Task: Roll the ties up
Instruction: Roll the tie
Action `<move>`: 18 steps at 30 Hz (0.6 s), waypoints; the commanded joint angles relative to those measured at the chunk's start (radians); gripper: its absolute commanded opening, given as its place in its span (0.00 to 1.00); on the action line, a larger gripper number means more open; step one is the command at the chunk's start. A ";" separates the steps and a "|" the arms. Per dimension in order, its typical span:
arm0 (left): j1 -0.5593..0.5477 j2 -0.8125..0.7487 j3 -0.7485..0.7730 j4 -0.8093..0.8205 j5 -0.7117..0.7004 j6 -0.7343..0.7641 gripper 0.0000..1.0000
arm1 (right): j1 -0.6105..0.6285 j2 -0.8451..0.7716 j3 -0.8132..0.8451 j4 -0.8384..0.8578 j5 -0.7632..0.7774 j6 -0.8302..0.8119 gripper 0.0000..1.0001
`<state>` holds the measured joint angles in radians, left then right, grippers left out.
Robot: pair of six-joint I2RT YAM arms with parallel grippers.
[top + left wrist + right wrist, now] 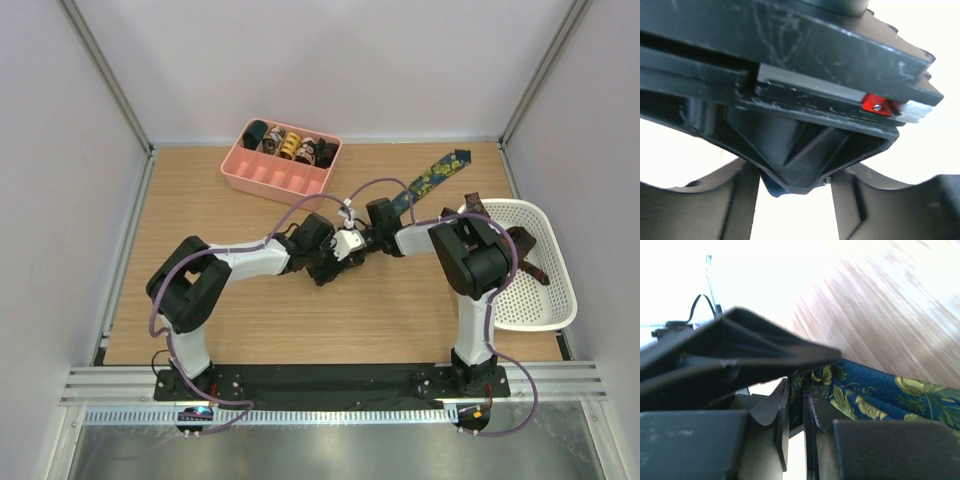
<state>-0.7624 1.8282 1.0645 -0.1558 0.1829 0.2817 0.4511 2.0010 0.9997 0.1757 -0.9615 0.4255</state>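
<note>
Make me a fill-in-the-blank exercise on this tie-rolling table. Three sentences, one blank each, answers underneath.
1. The rolled ties sit in a tray coloured ___.
2. The basket at the right edge of the table is coloured ___.
3. The navy tie with yellow-green print is pinched by the ___ claw.

Missing words: pink; white; right.

A black housing (790, 90) (red tab (875, 104)) looms over possibly blue fabric (771, 189).
</note>
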 commanded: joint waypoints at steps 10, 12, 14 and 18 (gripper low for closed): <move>-0.006 0.010 0.025 -0.047 -0.083 -0.024 0.40 | -0.003 -0.146 -0.033 -0.068 0.224 0.058 0.02; -0.008 0.005 0.025 -0.050 -0.083 -0.027 0.39 | -0.003 -0.153 -0.039 -0.082 0.262 0.056 0.02; -0.006 0.003 0.029 -0.056 -0.086 -0.032 0.38 | -0.009 -0.150 -0.045 -0.096 0.299 0.050 0.02; -0.006 -0.004 0.032 -0.074 -0.082 -0.032 0.38 | -0.037 -0.113 -0.059 -0.074 0.297 0.050 0.02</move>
<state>-0.7788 1.8286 1.0775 -0.1543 0.1497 0.2687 0.4500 1.8957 0.9630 0.1177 -0.7532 0.4847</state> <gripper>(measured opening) 0.417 0.185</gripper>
